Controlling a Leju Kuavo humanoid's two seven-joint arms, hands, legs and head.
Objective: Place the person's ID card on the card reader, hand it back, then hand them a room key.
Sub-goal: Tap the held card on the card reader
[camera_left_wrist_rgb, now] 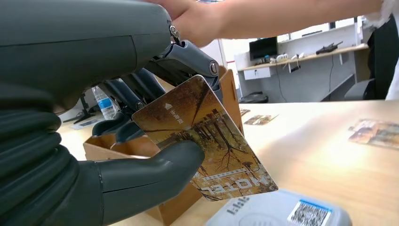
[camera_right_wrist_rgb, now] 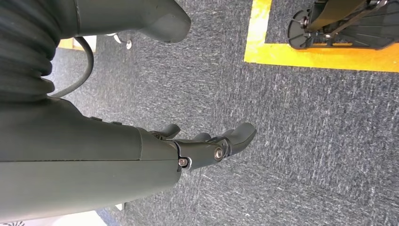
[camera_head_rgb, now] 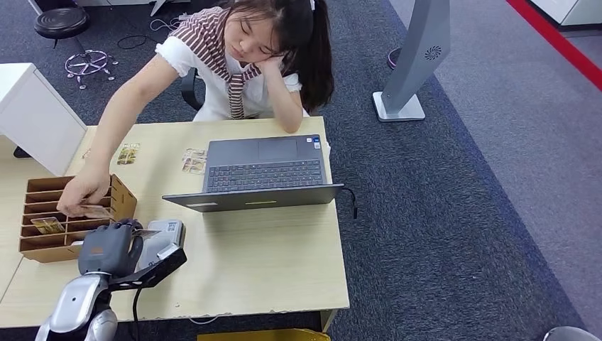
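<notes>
From the head, the left hand [camera_head_rgb: 108, 247] sat beside the reader [camera_head_rgb: 162, 238], just under the person's hand [camera_head_rgb: 84, 193]; at the left wrist, thumb and fingers [camera_left_wrist_rgb: 141, 92] pinched the card [camera_left_wrist_rgb: 207, 141], tilted above the reader; the right hand [camera_right_wrist_rgb: 202, 143] hung empty, fingers loosely apart

Card [camera_left_wrist_rgb: 207, 141] pinched in left hand [camera_left_wrist_rgb: 94, 141], wrist view: word "HOTEL" along one short edge, seen upside down, w/ a line of smaller print next to it, too small to read. Other end of card: small white arrow-like mark + a few white characters, illegible. Reader [camera_left_wrist_rgb: 282, 212] under the card: QR-code sticker w/ blue strip, plus dark print nearby, unreadable. Laptop [camera_head_rgb: 263, 170], head view: corner sticker, too small to read.
</notes>
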